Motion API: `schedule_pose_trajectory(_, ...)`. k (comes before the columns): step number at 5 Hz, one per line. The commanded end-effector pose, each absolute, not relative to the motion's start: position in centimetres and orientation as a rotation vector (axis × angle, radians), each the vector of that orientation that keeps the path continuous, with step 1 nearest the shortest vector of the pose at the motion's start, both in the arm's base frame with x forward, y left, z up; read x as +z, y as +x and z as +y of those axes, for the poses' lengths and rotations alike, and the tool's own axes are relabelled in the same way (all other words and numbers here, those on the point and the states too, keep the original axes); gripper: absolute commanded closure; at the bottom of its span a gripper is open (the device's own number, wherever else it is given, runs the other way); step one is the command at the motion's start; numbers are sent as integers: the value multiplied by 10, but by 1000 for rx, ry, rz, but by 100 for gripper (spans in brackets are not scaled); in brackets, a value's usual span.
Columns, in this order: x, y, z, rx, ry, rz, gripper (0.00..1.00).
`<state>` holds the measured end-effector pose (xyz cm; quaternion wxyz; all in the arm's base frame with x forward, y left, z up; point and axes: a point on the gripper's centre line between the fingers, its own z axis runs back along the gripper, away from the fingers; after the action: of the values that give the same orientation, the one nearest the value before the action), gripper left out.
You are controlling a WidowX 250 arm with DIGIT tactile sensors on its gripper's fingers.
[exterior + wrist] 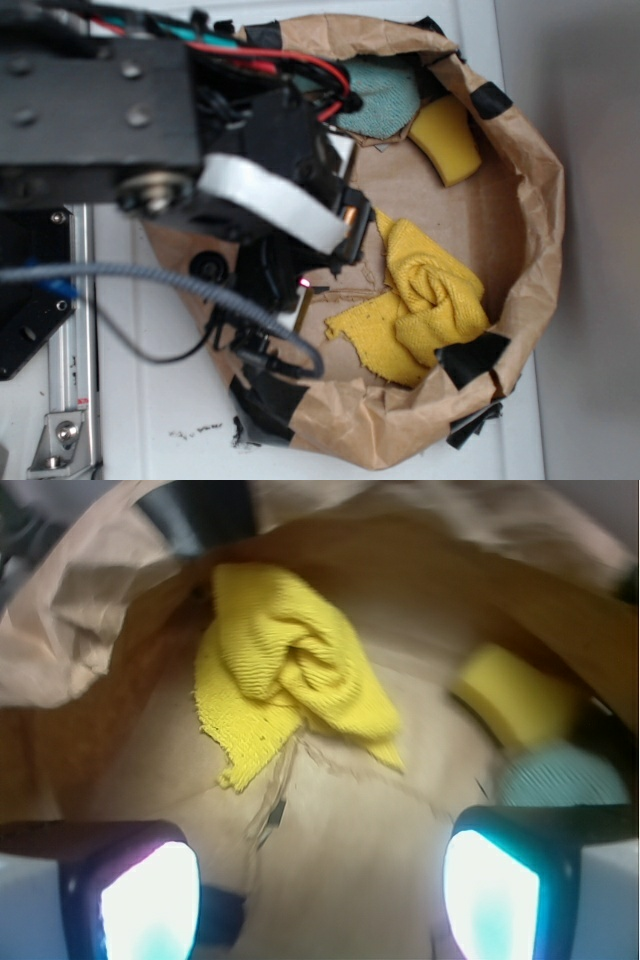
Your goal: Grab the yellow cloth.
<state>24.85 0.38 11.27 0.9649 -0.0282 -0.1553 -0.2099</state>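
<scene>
— Anything between the jaws?

— Only bare brown paper floor; they stand wide apart. Ahead of them lies the yellow cloth (290, 670), nothing in front of it.

— And the sides?

— Crumpled bag wall (60, 630) crowds the left; on the right sit the yellow sponge (515, 695) and teal rag (560, 775), close by.

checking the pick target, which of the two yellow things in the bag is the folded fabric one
The yellow cloth, lying crumpled near the black tape at the bag's rim. It has soft folds and a ragged edge; the yellow sponge beside the teal rag is a smooth curved block.
</scene>
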Motion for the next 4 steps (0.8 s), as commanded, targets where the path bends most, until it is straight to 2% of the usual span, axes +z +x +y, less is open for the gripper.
schedule_pose_trajectory(1,85,313,-13,-559,-88,-331,0)
schedule_pose_trajectory(2,69,342,-39,-611,-106,-291,0)
schedule_pose_trajectory(3,44,350,-71,-674,-106,-249,0)
schedule_pose_trajectory(4,34,327,-101,-751,-102,-221,0)
